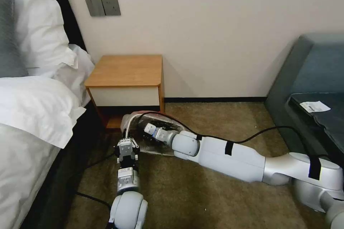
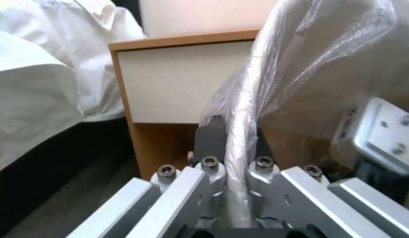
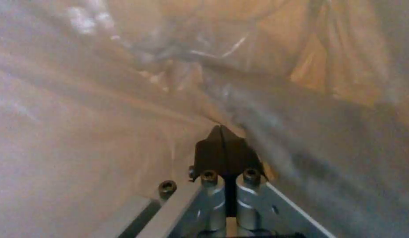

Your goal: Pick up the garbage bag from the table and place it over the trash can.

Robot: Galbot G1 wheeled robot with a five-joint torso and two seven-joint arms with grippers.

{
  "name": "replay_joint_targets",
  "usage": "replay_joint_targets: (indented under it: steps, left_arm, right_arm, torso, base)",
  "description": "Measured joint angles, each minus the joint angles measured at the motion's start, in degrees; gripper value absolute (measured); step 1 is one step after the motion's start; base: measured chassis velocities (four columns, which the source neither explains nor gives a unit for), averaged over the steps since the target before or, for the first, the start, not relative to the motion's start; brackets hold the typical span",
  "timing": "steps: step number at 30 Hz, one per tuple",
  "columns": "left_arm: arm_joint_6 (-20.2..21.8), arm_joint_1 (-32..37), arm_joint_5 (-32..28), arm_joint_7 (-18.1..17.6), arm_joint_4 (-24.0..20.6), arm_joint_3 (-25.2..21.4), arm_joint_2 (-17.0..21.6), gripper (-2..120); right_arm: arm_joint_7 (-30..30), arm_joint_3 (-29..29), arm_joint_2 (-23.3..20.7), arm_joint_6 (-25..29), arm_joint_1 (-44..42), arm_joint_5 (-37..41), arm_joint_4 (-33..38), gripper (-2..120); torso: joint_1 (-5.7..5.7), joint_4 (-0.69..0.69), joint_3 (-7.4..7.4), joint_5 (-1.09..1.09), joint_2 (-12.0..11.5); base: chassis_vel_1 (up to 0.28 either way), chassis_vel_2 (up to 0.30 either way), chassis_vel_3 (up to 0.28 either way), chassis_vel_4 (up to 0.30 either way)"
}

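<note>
The garbage bag point(image 1: 163, 123) is crinkly clear plastic with a red band along its far edge. It is held up over the carpet in front of the table point(image 1: 125, 69). My left gripper point(image 1: 128, 140) is shut on a gathered strip of the bag film; the left wrist view shows its fingers point(image 2: 209, 135) clamping that strip. My right gripper point(image 1: 145, 133) reaches inside the bag. There its fingertips point(image 3: 221, 130) are shut together and press into the bag film point(image 3: 125, 99).
A bed with white bedding point(image 1: 32, 114) lies close on the left of the table. A grey-blue sofa point(image 1: 315, 75) stands at the right, with a paper slip point(image 1: 314, 106) on it. Black cables point(image 1: 251, 136) trail over the open carpet point(image 1: 200, 193).
</note>
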Motion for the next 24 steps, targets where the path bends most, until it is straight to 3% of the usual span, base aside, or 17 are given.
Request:
replay_joint_targets:
  steps: [14,24]
  left_arm:
    - [-0.05,1.1,0.56,-0.01,-1.02,0.07,-0.09,1]
    - [-0.06,0.8,0.34,0.0,-0.8,0.19,-0.09,1]
  right_arm:
    - [0.71,-0.47,3.49,1.24,0.17,-0.33,-4.25,0]
    - [2.15,-0.92,2.79,1.25,0.03,-0.17,-2.89,0]
  torso:
    - [0.0,0.0,0.0,-0.03,0.0]
    - [0.0,0.05,0.0,0.01,0.0]
  base:
    - [0.0,0.0,0.0,0.0]
    - [0.0,0.0,0.0,0.0]
